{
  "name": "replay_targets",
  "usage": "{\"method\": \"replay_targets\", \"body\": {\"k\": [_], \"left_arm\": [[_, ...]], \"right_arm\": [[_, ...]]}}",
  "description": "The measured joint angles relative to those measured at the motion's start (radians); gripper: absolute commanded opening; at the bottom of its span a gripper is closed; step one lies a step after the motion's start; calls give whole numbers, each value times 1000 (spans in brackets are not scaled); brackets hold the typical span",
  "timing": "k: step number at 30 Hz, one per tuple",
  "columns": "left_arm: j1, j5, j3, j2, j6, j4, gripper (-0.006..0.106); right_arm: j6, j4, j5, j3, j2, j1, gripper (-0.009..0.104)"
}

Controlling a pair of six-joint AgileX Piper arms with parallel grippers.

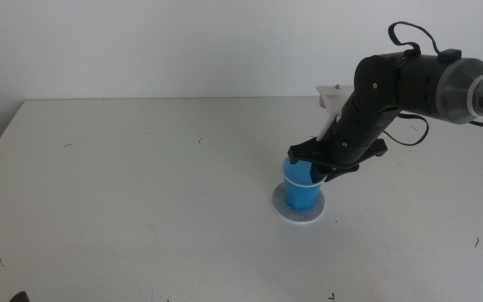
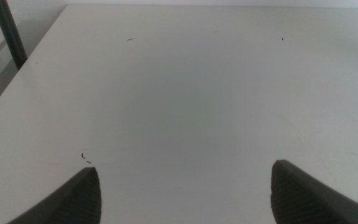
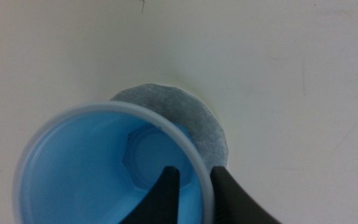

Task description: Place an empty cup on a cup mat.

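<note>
Middle view, right of centre: right tool point(image 1: 315, 170) opens around the cup's rim, one jaw inside, leaving the cup upright on the cup mat point(image 1: 298, 215). Left tool point(image 2: 185, 193) waits, jaws spread.

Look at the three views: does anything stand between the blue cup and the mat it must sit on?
Nothing visible does. The cup is already over the mat, with the right gripper opening around its rim, one jaw inside and one outside. The left gripper waits, open, over bare table.
</note>
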Motion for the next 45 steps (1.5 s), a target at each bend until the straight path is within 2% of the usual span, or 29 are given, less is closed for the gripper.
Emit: {"method": "replay_targets", "body": {"k": [6,10,17,24,29,35,40,45], "left_arm": [[0,0,0,0,0,0,105],[0,0,0,0,0,0,105],[0,0,0,0,0,0,105],[0,0,0,0,0,0,105],[0,0,0,0,0,0,105],[0,0,0,0,0,0,105],[0,0,0,0,0,0,105],[0,0,0,0,0,0,105]], "right_arm": [[0,0,-9,0,-1,0,49],[0,0,-11,2,-46,0,59],[0,-27,-20,30,-259,-20,60],[0,-53,-63,180,-552,-139,60],[-6,-72,-68,276,-761,-193,67],[-19,-81,-72,372,-951,-200,74],[-19,-84,-172,559,-1145,-200,74],[-54,-90,-334,789,-1362,-200,74]]}}
